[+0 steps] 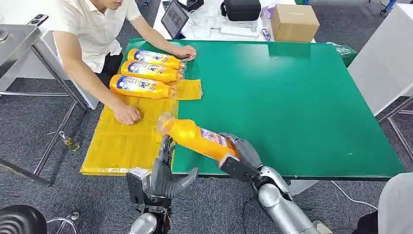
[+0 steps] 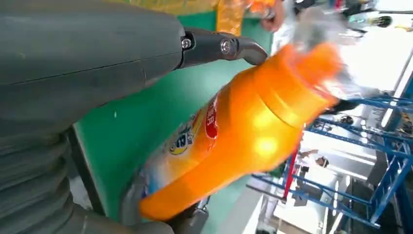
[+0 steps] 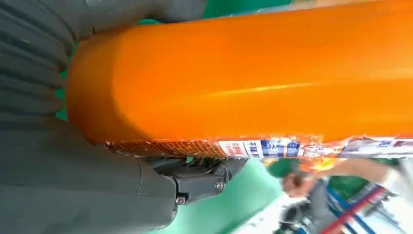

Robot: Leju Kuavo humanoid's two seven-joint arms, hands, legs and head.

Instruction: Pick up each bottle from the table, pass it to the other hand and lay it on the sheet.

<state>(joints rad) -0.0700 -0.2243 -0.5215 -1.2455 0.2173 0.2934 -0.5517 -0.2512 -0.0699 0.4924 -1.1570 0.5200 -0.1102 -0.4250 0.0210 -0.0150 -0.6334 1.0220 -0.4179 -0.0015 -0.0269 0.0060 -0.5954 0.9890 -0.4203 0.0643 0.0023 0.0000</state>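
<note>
Right hand (image 1: 238,153) grasps an orange bottle (image 1: 197,138) by its base end, at the near edge of the green table (image 1: 302,107). The bottle is tilted, its long axis running from the right hand up and leftward, with the clear-wrapped cap end (image 1: 164,123) reaching over the yellow sheet (image 1: 122,141).

Left hand (image 1: 168,173) waits well above table height, by the near edge, fingers apart and holding nothing, reaching up beneath the bottle's neck half. In the left wrist view, one dark finger (image 2: 224,47) arches over the bottle's shoulder; whether it touches cannot be told. The free neck half lies nearest the left hand, so that is likely where the pass will happen.

Three more orange bottles (image 1: 146,73) already lie side by side at the far end of the sheet, caps pointing right. A person in a white shirt leans over that end of the sheet, one hand (image 1: 127,114) on it, the other hand (image 1: 185,51) by the farthest bottle.
</note>
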